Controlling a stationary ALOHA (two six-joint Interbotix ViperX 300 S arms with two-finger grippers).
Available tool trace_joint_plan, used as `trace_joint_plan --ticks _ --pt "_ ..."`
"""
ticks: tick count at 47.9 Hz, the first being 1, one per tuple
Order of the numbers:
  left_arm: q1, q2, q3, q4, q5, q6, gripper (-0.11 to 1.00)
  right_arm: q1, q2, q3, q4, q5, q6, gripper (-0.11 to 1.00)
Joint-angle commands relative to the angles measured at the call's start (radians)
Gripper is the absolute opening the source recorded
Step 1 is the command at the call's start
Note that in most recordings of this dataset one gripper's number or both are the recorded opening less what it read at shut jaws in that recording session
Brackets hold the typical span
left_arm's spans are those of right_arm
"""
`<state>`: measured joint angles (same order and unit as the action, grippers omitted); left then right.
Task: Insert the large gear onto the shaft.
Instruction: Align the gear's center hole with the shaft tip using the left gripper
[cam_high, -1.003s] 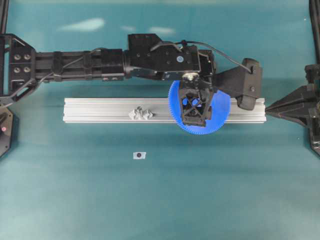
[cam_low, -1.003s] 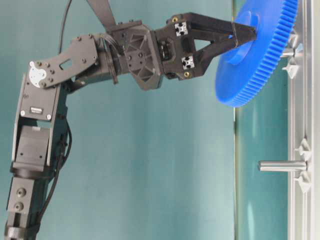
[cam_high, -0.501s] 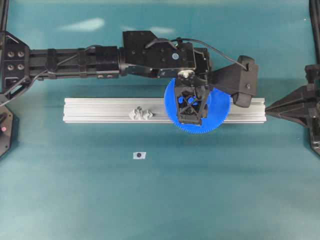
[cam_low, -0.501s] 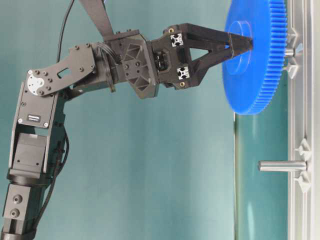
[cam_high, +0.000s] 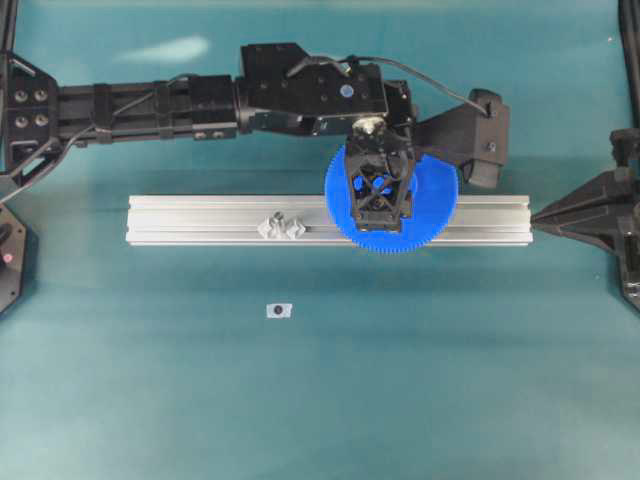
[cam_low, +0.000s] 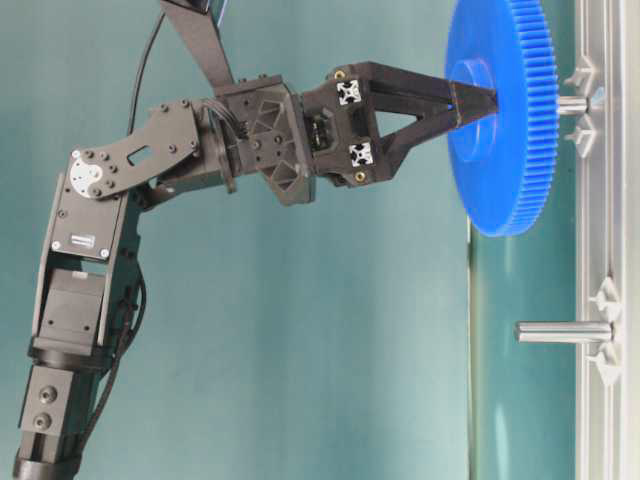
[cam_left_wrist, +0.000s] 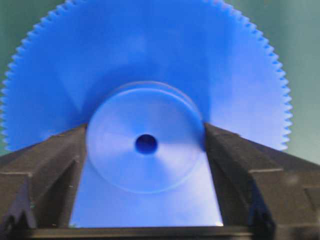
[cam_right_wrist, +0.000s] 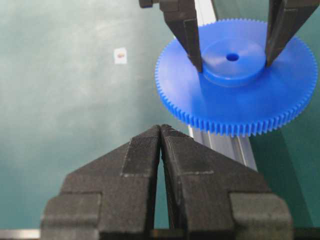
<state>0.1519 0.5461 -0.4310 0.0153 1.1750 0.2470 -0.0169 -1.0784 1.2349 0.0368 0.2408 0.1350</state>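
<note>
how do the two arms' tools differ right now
The left tool is spread wide, clamped on the large gear's raised hub, and reaches over the rail. The right tool has its fingers pressed together, holds nothing, and sits near the rail's end. Both have black, tapered fingers.

Large blue gear (cam_low: 497, 115) (toothed, level) hangs above the shaft (cam_low: 570, 103).

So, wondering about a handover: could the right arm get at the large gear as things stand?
Probably yes: the right gripper faces the large gear across open space, though the left gripper clamps its hub.
</note>
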Motion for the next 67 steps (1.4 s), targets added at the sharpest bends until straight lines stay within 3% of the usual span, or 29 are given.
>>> trace_joint_plan --ticks 1,67 --pt "0.04 -0.02 0.005 0.008 0.005 0.002 0.76 -0.002 0.005 -0.012 0.0 -0.005 0.011 0.12" --pt "-0.005 -0.018 -0.029 0.008 -0.003 0.051 0.76 -0.002 0.005 -0.012 -0.002 -0.005 0.011 0.12"
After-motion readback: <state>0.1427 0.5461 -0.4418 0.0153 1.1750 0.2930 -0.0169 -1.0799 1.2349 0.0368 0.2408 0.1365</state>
